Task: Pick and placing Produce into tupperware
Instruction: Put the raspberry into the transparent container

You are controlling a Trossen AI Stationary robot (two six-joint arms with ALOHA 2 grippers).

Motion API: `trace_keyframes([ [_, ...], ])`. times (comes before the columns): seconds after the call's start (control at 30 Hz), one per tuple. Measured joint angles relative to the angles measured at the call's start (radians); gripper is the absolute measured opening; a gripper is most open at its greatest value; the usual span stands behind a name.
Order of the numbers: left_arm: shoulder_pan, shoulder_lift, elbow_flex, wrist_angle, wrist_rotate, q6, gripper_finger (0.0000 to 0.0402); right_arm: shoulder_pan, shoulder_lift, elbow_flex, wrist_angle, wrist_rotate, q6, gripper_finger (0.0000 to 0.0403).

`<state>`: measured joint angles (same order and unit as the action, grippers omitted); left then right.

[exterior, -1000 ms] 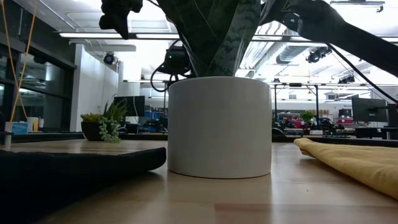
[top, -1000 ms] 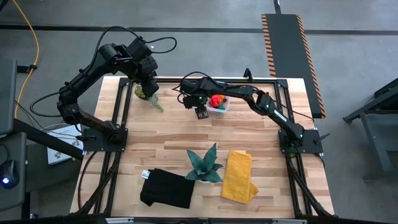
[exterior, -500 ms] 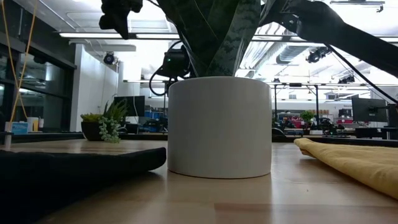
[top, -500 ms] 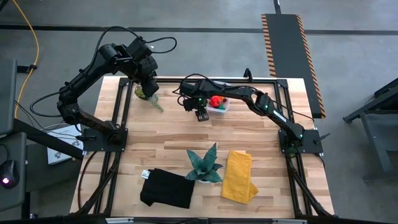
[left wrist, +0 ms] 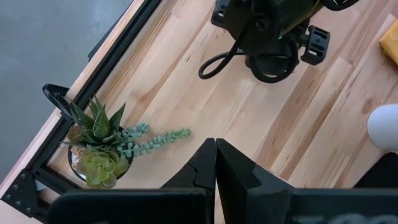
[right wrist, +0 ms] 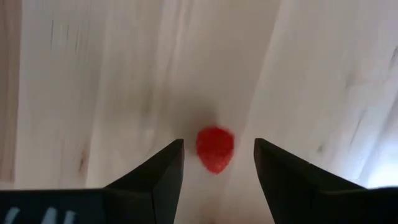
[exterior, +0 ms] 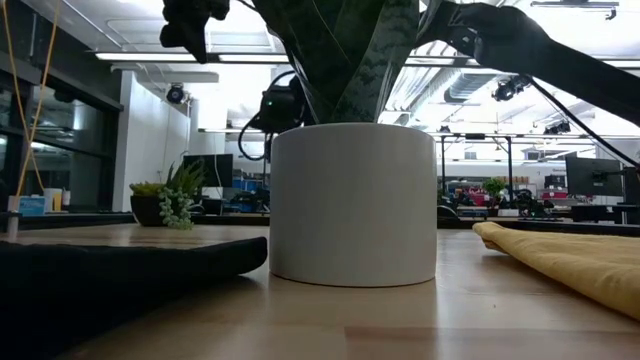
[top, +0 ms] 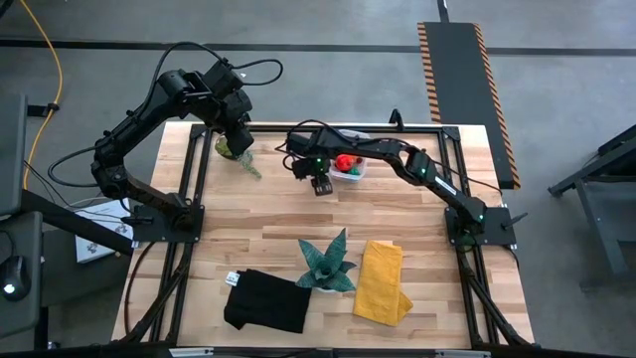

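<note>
Here, small red strawberry-like toy piece (right wrist: 215,149) seen lying loose on pale wooden table (top: 397,209), framed between parted fingers of right gripper (top: 320,183), not gripped; likely lined up for pick. Small clear plastic rectangular tub (top: 349,167) placed just beside, red and green pieces already inside. Left gripper (left wrist: 216,163) held closed, empty, above small leafy green potted plant (top: 229,148), parked clear of work. No readable writing or brands found.
</note>
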<state>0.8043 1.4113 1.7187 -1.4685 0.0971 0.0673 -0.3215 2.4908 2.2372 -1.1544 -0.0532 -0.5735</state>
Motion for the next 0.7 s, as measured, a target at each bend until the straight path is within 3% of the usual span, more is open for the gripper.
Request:
trace_keyframes([
  [0.7, 0.000, 0.000, 0.000, 0.000, 0.000, 0.007, 0.0000, -0.002, -0.001, 0.000, -0.017, 0.008, -0.007, 0.0185],
])
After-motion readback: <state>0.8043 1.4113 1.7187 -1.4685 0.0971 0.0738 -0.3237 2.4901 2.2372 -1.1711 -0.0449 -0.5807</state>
